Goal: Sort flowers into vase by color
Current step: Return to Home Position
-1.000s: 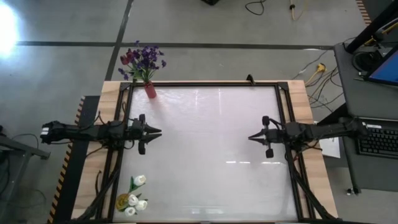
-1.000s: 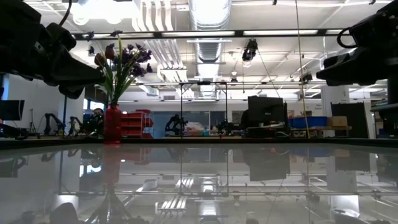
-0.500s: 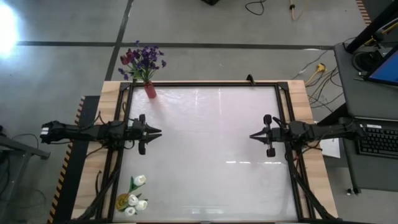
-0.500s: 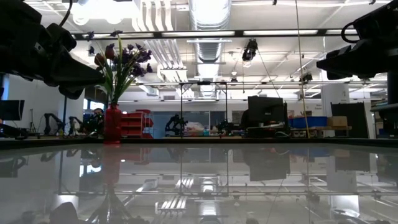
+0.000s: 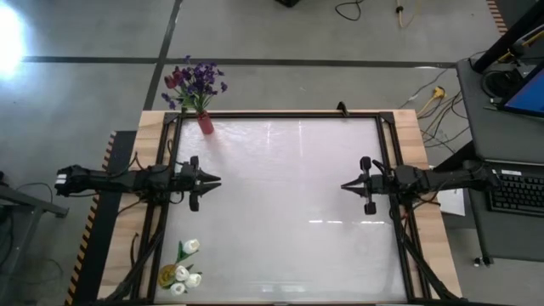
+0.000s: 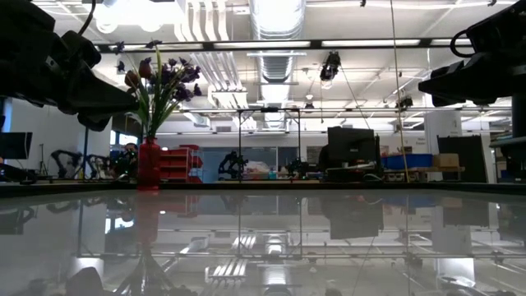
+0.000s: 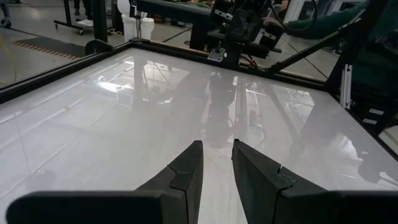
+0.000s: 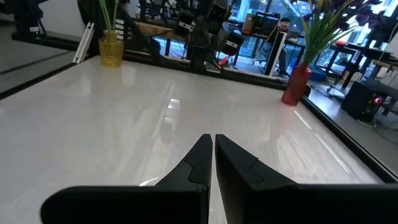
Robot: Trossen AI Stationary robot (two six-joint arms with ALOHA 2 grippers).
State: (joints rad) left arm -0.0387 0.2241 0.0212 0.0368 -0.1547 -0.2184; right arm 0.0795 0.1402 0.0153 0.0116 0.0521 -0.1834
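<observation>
Left gripper (image 5: 212,180): I read its fingers as a narrow slit apart, with nothing between them. Its arm lies level from the left edge, tip pointing inward above the white table (image 5: 280,195).
Right gripper (image 5: 344,186): fingers almost touching, empty. Its arm lies level from the right edge, facing the left one, well apart.
Low view: both arms reach me only as dark shapes cut by the frame edges.
Flowers: purple flowers (image 5: 200,78) and red tulip (image 5: 171,82) stand in the red vase (image 5: 205,125) at the far left corner. White flowers (image 5: 190,246) are in the yellow vase (image 5: 167,274) at the near left corner; my right wrist view cuts off their blossoms.
</observation>
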